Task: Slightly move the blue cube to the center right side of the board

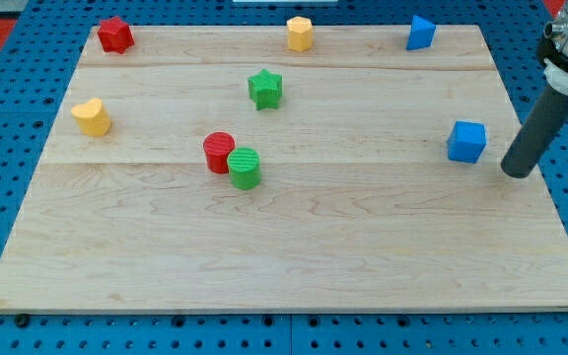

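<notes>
The blue cube (466, 141) sits on the wooden board (294, 256) at the view's right, about mid height. My tip (517, 174) rests on the board just right of the cube and slightly below it, a small gap apart. The dark rod rises from it toward the view's upper right.
Another blue block (420, 33) lies at the top right. A yellow block (300, 33) is at top centre, a red block (115, 35) at top left, a yellow heart (92, 116) at left. A green star (265, 88), a red cylinder (219, 152) and a green cylinder (246, 168) sit mid-board.
</notes>
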`<state>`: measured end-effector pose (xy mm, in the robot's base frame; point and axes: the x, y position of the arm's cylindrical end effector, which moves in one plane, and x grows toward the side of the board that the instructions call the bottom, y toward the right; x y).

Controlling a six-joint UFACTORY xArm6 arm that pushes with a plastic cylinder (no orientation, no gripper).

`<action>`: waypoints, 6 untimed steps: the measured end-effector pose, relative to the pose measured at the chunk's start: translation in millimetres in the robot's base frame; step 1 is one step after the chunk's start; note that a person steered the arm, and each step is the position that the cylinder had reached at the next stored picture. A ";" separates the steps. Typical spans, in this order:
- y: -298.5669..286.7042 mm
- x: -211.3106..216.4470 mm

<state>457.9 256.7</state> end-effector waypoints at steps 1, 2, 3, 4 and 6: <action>-17.2 -6.6; -38.9 5.3; -61.2 7.7; -64.3 -11.0; -36.6 -54.2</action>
<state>403.7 220.1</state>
